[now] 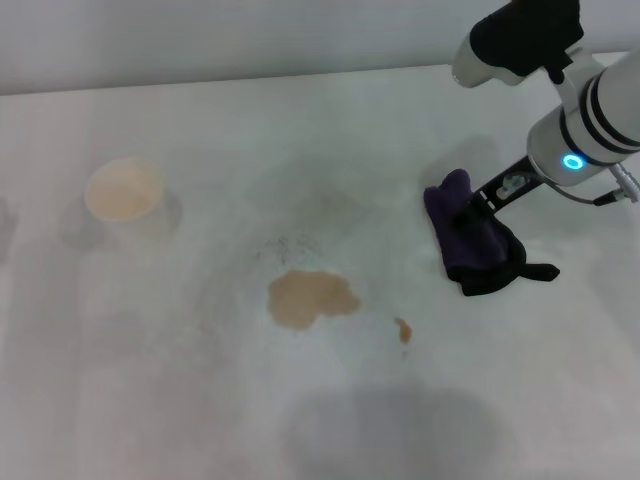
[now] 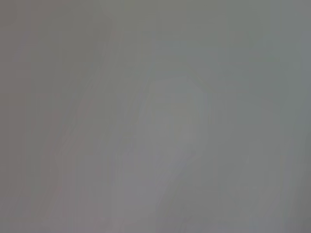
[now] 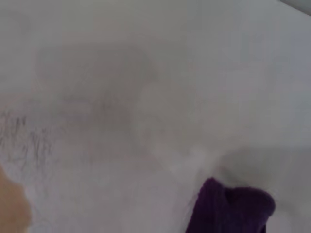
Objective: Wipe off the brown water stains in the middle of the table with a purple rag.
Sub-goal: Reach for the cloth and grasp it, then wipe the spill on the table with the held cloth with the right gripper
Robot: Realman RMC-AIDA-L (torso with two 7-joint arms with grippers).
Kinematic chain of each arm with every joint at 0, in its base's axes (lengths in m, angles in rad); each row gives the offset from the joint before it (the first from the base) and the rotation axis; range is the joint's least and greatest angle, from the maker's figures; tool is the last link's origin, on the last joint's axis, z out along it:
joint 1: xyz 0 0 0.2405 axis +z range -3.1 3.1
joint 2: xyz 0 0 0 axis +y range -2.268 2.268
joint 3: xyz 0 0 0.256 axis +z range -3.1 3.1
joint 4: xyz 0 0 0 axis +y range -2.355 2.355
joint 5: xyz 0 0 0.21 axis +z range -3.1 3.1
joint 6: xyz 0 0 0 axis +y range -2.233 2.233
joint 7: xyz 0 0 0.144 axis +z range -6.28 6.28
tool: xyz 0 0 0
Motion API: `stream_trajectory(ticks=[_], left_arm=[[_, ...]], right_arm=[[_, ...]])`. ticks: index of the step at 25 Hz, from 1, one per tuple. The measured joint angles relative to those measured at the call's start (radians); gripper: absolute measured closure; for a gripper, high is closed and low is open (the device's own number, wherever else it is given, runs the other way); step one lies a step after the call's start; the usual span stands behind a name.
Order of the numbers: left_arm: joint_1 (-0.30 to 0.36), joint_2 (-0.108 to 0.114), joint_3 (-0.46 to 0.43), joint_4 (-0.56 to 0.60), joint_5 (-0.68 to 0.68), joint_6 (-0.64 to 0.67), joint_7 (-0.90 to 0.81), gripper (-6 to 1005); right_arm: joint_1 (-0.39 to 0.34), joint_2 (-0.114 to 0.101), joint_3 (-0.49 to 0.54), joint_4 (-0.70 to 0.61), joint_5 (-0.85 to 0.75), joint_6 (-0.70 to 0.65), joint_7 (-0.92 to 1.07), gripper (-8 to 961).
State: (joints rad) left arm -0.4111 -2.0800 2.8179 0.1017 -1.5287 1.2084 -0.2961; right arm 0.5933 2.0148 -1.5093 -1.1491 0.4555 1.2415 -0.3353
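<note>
Right gripper point(image 1: 478, 207) down at the purple rag point(image 1: 470, 240), jaws reaching into the bundle's upper edge; whether they are clamped on the cloth cannot be told. Rag sits on the table point(image 1: 200, 400), right of centre, black tail trailing to its right. Brown water stains point(image 1: 310, 298) lie well apart to the rag's left, the small droplet between them. Cream cup point(image 1: 124, 190) far left. Left gripper not seen; its wrist view shows only blank grey.
</note>
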Motion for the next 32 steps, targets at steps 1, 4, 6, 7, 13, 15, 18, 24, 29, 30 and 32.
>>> stream_trajectory(ticks=[1, 4, 6, 7, 13, 15, 18, 24, 29, 30, 32], left_arm=[[-0.001, 0.0, 0.0, 0.0, -0.004, -0.003, 0.0, 115], [-0.004, 0.0, 0.0, 0.002, -0.015, -0.009, 0.0, 115], [-0.005, 0.0, 0.0, 0.003, -0.018, -0.009, 0.0, 115], [-0.005, 0.0, 0.0, 0.003, -0.018, -0.009, 0.0, 115], [-0.007, 0.0, 0.0, 0.004, -0.019, -0.015, 0.0, 114], [-0.008, 0.0, 0.0, 0.005, -0.019, -0.015, 0.0, 114], [-0.008, 0.0, 0.0, 0.006, -0.019, -0.015, 0.0, 114], [-0.007, 0.0, 0.0, 0.003, -0.019, -0.015, 0.0, 115], [-0.008, 0.0, 0.0, 0.004, -0.019, -0.015, 0.0, 115], [-0.008, 0.0, 0.0, 0.004, -0.019, -0.015, 0.0, 115], [-0.008, 0.0, 0.0, 0.004, -0.02, -0.015, 0.0, 115]], right_arm=[[0.002, 0.0, 0.0, 0.01, 0.0, 0.0, 0.0, 125], [0.016, -0.001, -0.002, 0.051, -0.001, -0.004, -0.001, 255], [0.026, -0.001, -0.01, 0.07, -0.008, -0.016, -0.001, 370], [0.027, 0.0, -0.015, 0.072, -0.015, -0.021, -0.001, 376], [0.031, 0.003, -0.055, 0.081, -0.046, -0.036, 0.006, 415], [0.032, 0.004, -0.06, 0.085, -0.05, -0.049, 0.007, 428], [0.027, 0.004, -0.057, 0.08, -0.046, -0.067, 0.008, 506], [0.03, 0.002, -0.057, 0.052, -0.024, -0.046, -0.023, 733], [0.024, 0.0, -0.057, -0.018, 0.076, 0.017, -0.14, 861], [0.023, 0.0, -0.058, -0.03, 0.107, 0.037, -0.18, 861], [0.024, 0.003, -0.066, -0.039, 0.143, 0.066, -0.245, 863]])
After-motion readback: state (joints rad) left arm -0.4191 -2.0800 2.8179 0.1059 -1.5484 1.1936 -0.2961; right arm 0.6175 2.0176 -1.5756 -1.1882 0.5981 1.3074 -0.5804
